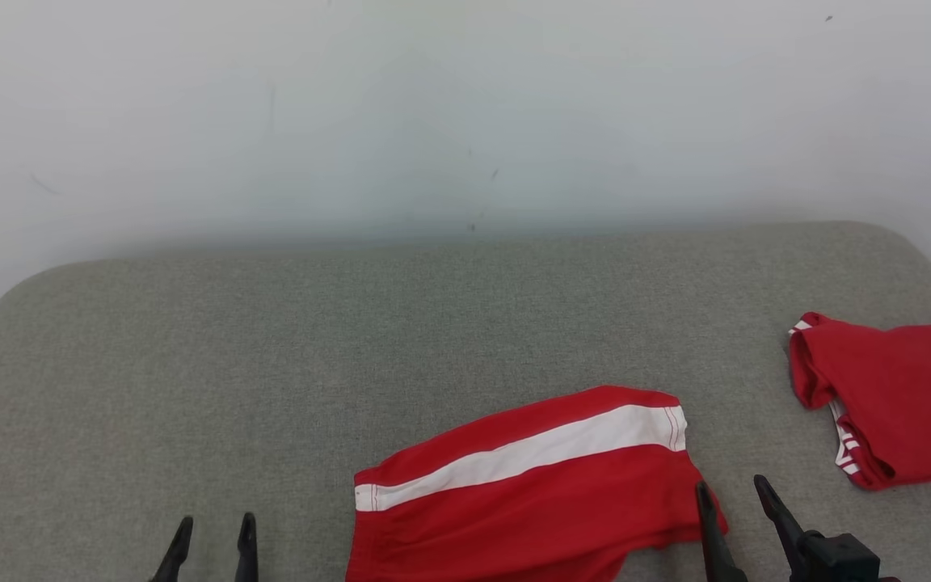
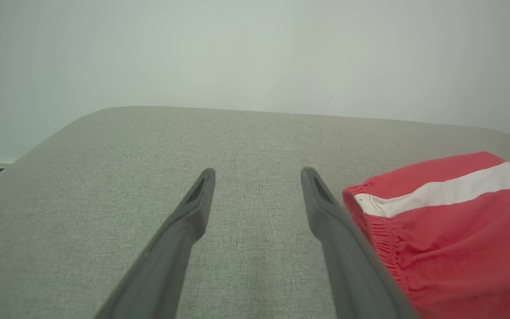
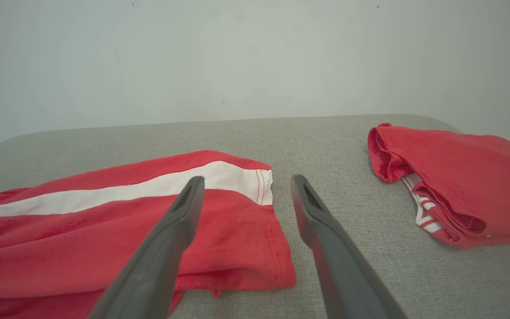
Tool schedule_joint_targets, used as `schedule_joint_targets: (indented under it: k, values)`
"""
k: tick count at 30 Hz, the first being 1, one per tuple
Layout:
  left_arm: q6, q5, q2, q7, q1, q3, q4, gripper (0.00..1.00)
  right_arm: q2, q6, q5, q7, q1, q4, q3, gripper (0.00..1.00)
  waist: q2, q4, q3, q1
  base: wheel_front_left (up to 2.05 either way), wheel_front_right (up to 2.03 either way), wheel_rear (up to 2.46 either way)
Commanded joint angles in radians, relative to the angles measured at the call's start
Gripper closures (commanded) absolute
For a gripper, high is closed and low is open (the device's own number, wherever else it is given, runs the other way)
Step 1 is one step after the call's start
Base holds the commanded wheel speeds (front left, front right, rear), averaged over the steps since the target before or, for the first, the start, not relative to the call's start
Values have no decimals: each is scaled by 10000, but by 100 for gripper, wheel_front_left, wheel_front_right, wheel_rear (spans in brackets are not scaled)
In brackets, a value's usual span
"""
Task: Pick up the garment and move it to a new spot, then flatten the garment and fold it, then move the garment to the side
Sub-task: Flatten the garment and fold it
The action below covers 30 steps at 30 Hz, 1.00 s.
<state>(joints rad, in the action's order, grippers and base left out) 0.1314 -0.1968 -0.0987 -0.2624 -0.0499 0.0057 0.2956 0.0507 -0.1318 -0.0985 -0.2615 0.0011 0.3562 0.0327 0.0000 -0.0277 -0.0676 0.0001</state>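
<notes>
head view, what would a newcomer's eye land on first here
The red shorts with a broad white stripe, lying at the near middle of the grey padded surface, stand out first. Next comes a second red garment, folded, at the right edge. Both open grippers flank the shorts: the left gripper at the lower left, the right gripper by the shorts' right hem.

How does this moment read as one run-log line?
red shorts unheld on grey cushion | left pincer open, empty | right pincer open, at shorts' right edge | second red garment apart, far right
</notes>
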Motion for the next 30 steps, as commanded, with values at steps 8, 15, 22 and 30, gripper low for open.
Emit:
schedule_joint_targets:
  k: [8, 15, 22, 30]
  values:
    - [-17, -915, -242, 364, 1551, -1363, 1282, 0, -5, 25, -17, -44, -166, 23, 101, 0, 0, -77, 171, -1, 0, 0, 0]
    - [-17, -2191, -220, 1804, 2730, -2397, 2438, 0, 1, 26, -121, -42, -369, 32, 318, 0, 0, -491, 508, -1, 0, 0, 0]
    - [-17, -3787, -92, 3439, 3046, -2739, 2937, 0, -2, 25, -5, -43, -409, -28, 186, 0, 0, -800, 724, -1, 0, 0, 0]
    - [-16, -4514, -451, 3991, 2864, -3087, 2136, 0, -2, 25, 14, -43, -314, -97, 78, 0, 0, -696, 740, -1, 0, 0, 0]
